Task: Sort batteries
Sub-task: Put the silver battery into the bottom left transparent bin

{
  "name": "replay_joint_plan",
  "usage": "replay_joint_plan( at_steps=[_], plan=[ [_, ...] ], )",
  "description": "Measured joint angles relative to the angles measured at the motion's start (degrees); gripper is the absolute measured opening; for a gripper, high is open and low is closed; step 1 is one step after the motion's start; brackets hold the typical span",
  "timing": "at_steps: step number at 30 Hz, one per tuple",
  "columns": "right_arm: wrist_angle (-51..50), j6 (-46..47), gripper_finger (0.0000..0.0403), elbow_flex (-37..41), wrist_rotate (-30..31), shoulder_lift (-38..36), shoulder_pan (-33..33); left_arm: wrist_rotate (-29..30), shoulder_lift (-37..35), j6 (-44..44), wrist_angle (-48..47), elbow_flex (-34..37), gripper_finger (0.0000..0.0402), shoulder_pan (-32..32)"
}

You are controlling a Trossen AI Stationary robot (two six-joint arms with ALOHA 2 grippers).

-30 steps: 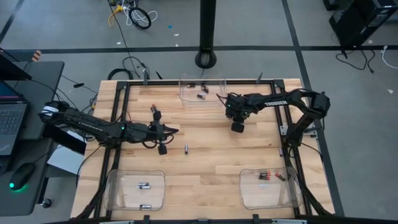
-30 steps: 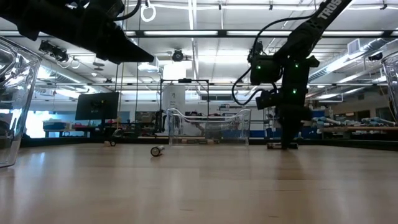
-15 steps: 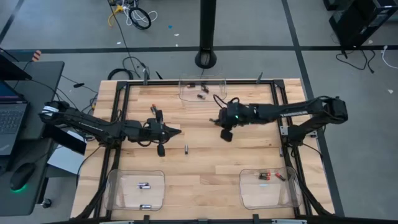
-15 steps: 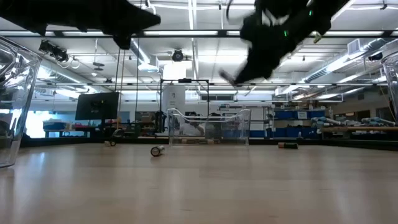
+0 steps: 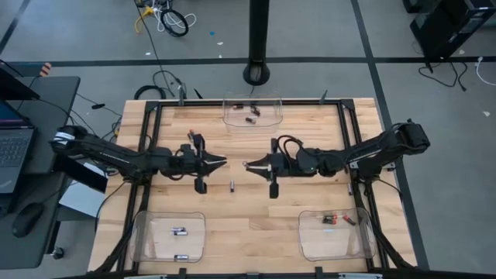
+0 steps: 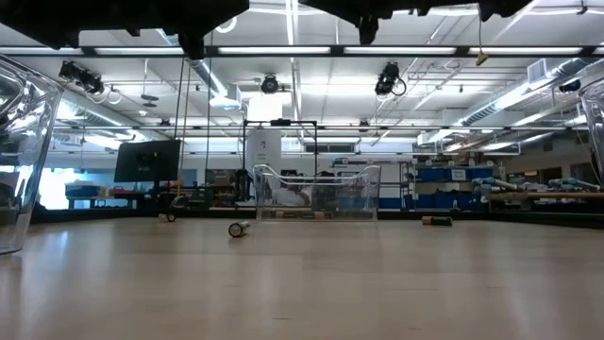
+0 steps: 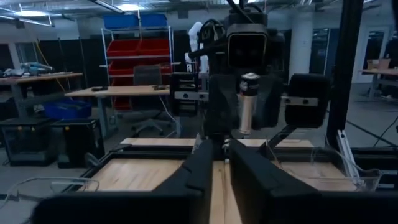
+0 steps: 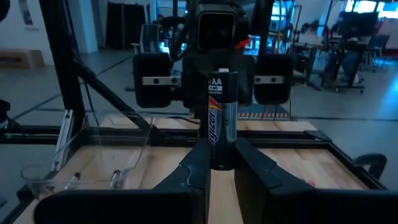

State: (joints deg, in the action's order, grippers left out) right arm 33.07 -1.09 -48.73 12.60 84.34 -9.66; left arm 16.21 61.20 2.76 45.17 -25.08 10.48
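My right gripper point(image 5: 246, 164) hangs over the middle of the table, pointing level toward the table's left, shut on a black-and-silver AA battery point(image 8: 222, 118). My left gripper point(image 5: 222, 163) faces it from the left, a short way off, its fingers point(image 7: 199, 171) a narrow gap apart with nothing between them. The left wrist view shows the held battery point(image 7: 249, 102) straight ahead. A loose battery point(image 5: 232, 185) lies on its side on the wood just nearer than the two grippers, and shows in the low view as the loose battery point(image 6: 239, 229). My right gripper pinches the battery's lower part point(image 8: 221, 158) between its two fingers. The fingers come level from the table's right and lie across the battery. The battery stands upright, most of it above the fingers, lifted clear of the table.
A clear bin point(image 5: 252, 111) at the far edge holds a few cells. A clear bin at near left point(image 5: 169, 236) holds three silvery cells, and a clear bin at near right point(image 5: 335, 232) holds red-and-black ones. Another small dark cell point(image 6: 436, 221) lies on the table farther right.
My right gripper has risen from the table at the far right of centre and swung toward the middle. It has tipped from pointing down to level and carries the battery clear. My left gripper has tipped up to level and risen a little.
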Motion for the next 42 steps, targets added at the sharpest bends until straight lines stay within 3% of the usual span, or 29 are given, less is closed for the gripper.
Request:
replay_joint_plan(
  at_steps=[9,16,37,42],
  plan=[
    [5.7,-0.6,0.0056,0.0,0.0,4.5,0.0,-2.1,9.6,0.0,9.1,-3.7,0.0169,0.0],
    [6.0,-1.2,0.0056,0.0,0.0,4.6,0.0,-5.5,12.7,0.0,9.7,-6.5,0.0211,0.0],
    [6.3,-2.0,0.0056,0.0,0.0,4.6,-0.1,-7.5,16.8,0.0,9.1,-10.7,0.0212,0.0],
    [6.3,-2.1,0.0056,0.0,0.0,4.6,-0.1,-7.5,17.7,0.1,9.1,-11.6,0.0171,-0.1]
  ],
)
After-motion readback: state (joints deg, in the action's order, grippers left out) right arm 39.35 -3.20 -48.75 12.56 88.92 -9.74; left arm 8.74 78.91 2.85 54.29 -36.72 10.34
